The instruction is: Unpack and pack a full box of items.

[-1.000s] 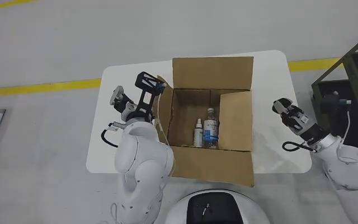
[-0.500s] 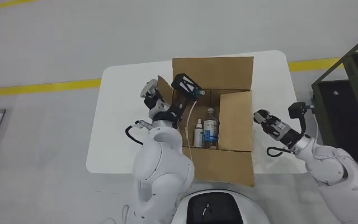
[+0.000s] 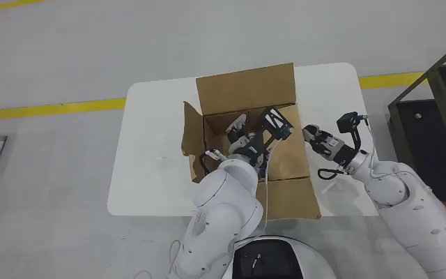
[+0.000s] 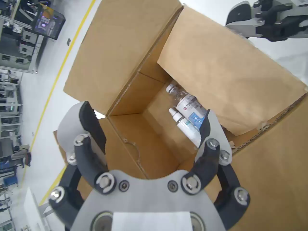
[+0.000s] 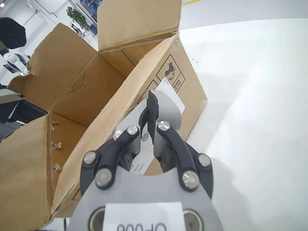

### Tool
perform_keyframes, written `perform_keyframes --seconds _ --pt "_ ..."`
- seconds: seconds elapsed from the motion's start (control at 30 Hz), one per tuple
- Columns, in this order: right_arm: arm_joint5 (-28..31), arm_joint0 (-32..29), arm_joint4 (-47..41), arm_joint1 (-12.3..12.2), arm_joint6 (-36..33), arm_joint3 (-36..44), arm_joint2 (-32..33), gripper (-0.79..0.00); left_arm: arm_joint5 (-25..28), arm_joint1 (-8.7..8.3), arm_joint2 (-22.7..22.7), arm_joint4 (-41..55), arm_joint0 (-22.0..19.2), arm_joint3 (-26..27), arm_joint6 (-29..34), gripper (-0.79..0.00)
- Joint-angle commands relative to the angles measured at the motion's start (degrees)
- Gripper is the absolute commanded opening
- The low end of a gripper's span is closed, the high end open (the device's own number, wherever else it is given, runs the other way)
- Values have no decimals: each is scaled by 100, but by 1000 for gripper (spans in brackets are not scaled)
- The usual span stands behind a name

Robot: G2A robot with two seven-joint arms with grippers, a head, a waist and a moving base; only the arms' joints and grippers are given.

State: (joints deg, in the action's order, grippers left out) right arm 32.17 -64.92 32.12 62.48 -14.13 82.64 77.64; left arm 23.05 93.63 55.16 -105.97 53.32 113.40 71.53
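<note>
**White table, one cardboard box on it**

A white table [image 3: 153, 139] with rounded corners stands on a pale grey floor [image 3: 70, 56]. One thing rests directly on it: an open brown cardboard box [image 3: 244, 91] with its flaps spread. To the left of the box lies the broadest stretch of bare tabletop; to its right a narrower strip, and its far flap reaches the table's far edge. The box's near flap reaches the table's near edge. Beyond the box, a yellow line [image 3: 63, 108] crosses the floor.
</note>
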Motion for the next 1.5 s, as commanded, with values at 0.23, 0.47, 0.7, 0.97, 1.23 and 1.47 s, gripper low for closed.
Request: perform_keyframes --seconds 0.23,0.47,0.7,0.97,1.23,1.47 --pt "48 -1088 177 -121 236 891 696 -785 1 -1 -2 -18 0 4 0 0" --pt "26 -1718 266 -181 195 1338 1116 -785 -850 78 658 2263 251 -361 -772 0" --pt "38 -1814 275 -183 210 1354 1148 -785 -1317 141 1494 5281 -171 -1410 -947 0" --pt "55 -1886 270 -181 255 1392 1171 -785 -1788 124 1941 6406 -194 -1925 -969 0" --pt "73 -1788 290 -169 155 1413 1033 -785 -1790 120 1920 6388 -155 -1936 -1021 0" --pt "70 -1669 364 -138 126 1327 763 -785 -1932 75 1864 6493 -118 -2383 -1436 0"
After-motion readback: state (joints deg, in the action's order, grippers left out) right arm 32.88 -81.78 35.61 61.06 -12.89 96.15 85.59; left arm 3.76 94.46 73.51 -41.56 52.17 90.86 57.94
